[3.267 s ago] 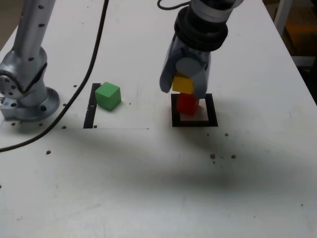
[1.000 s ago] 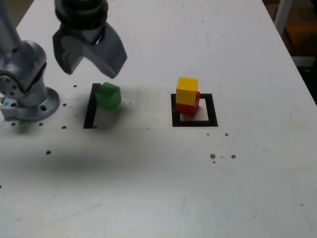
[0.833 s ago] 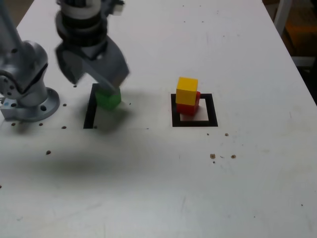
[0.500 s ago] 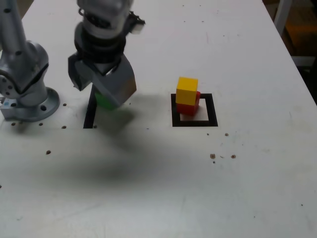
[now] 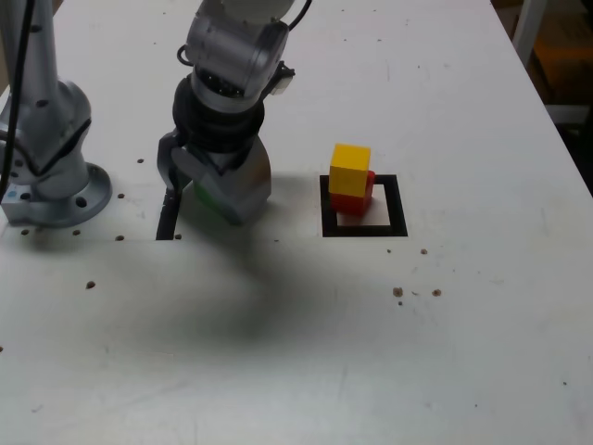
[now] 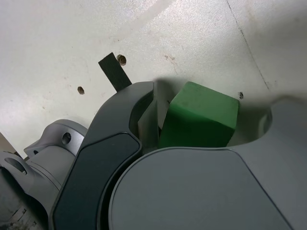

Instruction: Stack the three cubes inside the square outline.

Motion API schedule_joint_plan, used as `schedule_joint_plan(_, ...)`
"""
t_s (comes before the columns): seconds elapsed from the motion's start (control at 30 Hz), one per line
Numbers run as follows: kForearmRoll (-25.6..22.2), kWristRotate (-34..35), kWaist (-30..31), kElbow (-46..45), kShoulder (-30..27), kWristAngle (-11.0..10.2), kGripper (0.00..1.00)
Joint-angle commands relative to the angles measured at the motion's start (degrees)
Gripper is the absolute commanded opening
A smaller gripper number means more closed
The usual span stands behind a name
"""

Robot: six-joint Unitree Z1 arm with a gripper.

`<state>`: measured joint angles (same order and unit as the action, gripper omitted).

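The green cube sits on the table, mostly covered by my gripper, which has come down over it. In the wrist view the green cube lies between the jaws, and one dark finger stands close beside it. I cannot tell whether the jaws press on it. At the exterior view's right, the yellow cube rests on the red cube, a little askew. Both stand at the far side of the square outline.
A narrow black strip lies just to the exterior view's left of the green cube and also shows in the wrist view as the strip. The arm's grey base stands at the far left. Small dark specks dot the white table.
My gripper swung in from the exterior view's upper left and dropped over the green cube. Its jaws have drawn closer together. The yellow and red cubes have not moved.
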<state>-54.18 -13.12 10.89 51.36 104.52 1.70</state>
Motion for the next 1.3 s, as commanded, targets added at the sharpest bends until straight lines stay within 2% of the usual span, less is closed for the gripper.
schedule_joint_plan(0.0,0.2,0.4,0.1,-0.1,-0.2,0.2,0.52)
schedule_joint_plan(0.2,1.7,1.1,0.0,-0.3,-1.9,0.3,0.23)
schedule_joint_plan(0.3,2.0,1.3,-0.4,-0.4,-3.4,0.2,0.14)
schedule_joint_plan(0.4,0.9,1.9,-1.1,-0.2,-5.5,0.0,0.09)
schedule_joint_plan(0.5,-2.9,3.3,-2.1,1.2,-8.3,-0.2,0.07)
schedule_joint_plan(0.63,-10.6,5.2,-3.6,5.8,-11.5,-0.6,0.07)
schedule_joint_plan(0.7,-17.9,7.0,-4.3,12.5,-12.8,-1.5,0.07)
schedule_joint_plan(0.83,-29.1,10.2,-4.5,26.1,-12.2,-2.4,0.07)
schedule_joint_plan(0.93,-35.3,12.1,-4.5,36.1,-9.9,-2.0,0.07)
schedule_joint_plan(1.07,-38.4,14.3,-4.3,48.7,-3.7,-1.5,0.07)
schedule_joint_plan(1.27,-39.4,16.8,-4.0,55.4,2.9,-0.9,0.07)
